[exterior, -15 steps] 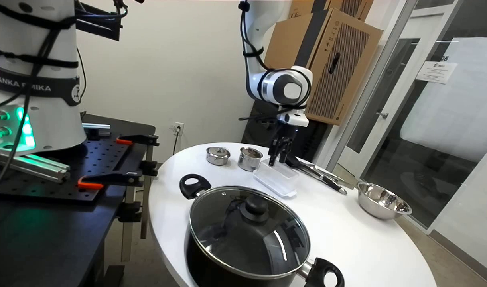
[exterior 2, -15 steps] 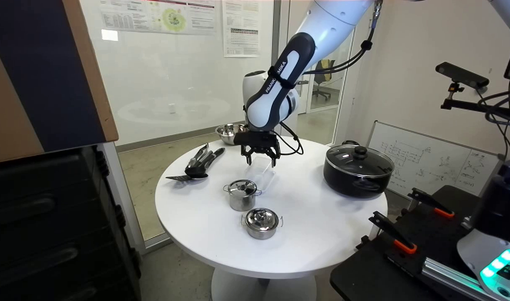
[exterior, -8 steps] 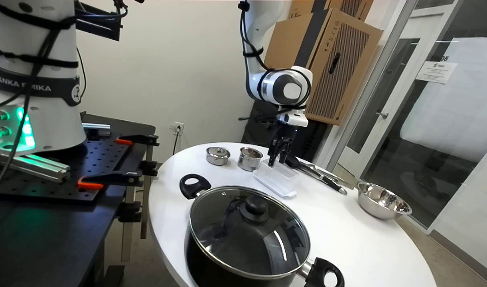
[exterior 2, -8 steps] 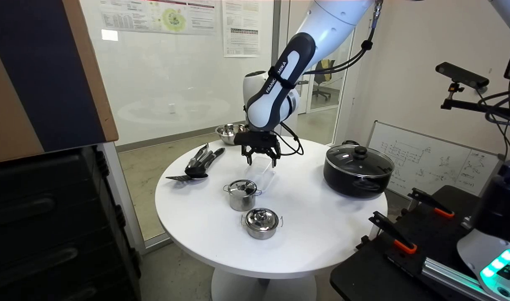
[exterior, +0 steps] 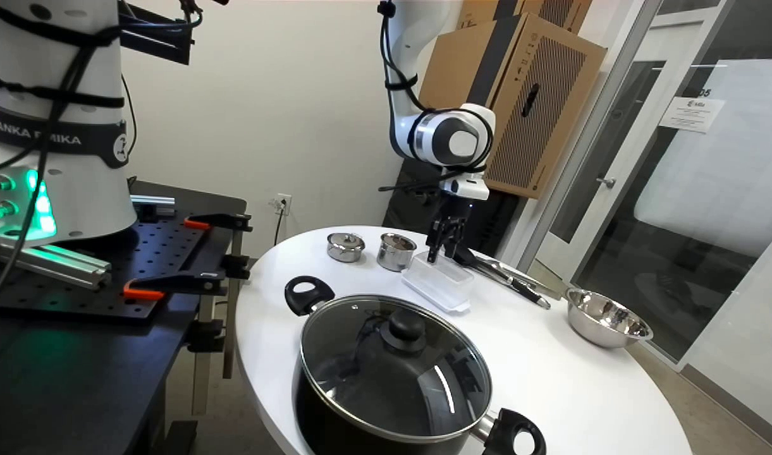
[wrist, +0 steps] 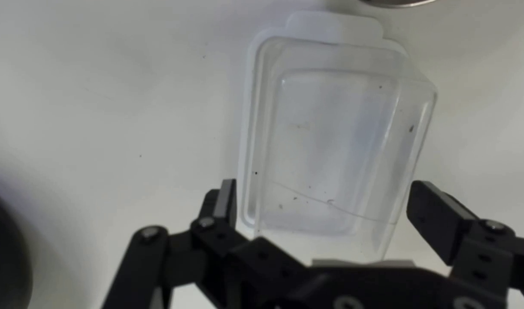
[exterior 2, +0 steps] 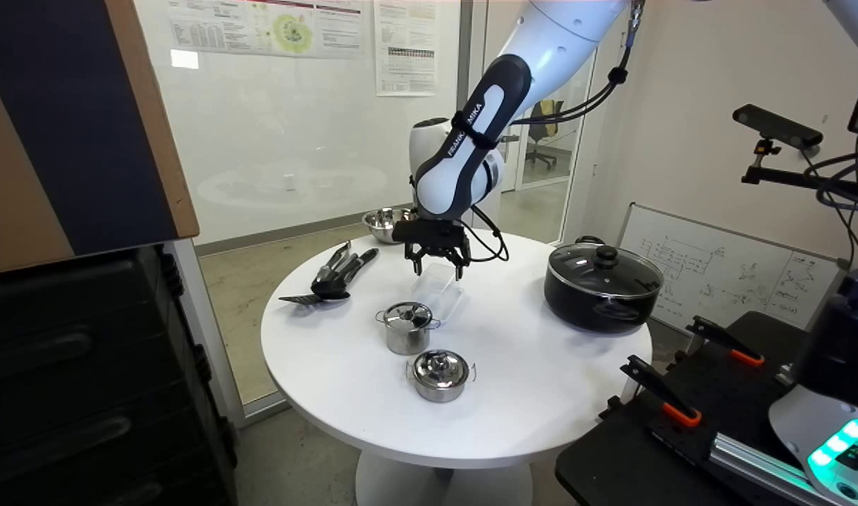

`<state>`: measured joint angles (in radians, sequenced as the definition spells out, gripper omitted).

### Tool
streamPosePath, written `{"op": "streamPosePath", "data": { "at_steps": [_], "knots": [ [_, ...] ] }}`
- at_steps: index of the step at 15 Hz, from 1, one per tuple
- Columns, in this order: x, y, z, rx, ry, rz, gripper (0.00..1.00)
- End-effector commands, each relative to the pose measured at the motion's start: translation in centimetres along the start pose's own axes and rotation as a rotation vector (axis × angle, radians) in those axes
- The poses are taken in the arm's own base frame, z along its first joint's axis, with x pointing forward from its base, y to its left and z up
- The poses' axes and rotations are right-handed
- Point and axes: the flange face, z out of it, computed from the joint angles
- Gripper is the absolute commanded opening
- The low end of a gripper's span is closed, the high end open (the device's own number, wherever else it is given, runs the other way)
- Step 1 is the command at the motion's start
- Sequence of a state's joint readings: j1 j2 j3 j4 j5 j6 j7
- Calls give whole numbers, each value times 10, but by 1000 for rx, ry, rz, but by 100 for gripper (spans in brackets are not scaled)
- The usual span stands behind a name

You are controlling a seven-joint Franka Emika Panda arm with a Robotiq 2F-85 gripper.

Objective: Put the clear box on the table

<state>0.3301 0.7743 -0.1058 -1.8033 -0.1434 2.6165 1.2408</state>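
- Looks unchanged from half a second ago across the table (exterior 2: 520,414).
- Edges up by a trace, if at all, along the arm (exterior 2: 509,84).
- Hangs wide apart at the gripper (exterior 2: 438,274), clamped on nothing, straddling one end of the box (wrist: 326,141) by the wrist view.
- Shows that box unmoved on the table, just beside the taller steel pot (exterior 2: 408,332); likely means a finished placement with only withdrawal left, though perhaps a grasp to come.
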Motion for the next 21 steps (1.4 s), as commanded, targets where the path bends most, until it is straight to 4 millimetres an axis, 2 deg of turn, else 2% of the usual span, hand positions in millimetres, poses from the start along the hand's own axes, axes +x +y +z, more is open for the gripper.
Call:
{"op": "streamPosePath", "data": {
  "at_steps": [1,21],
  "knots": [
    [-1,3,-5,10,5,30,100],
    [3,-2,5,1,4,69,100]
  ]
}}
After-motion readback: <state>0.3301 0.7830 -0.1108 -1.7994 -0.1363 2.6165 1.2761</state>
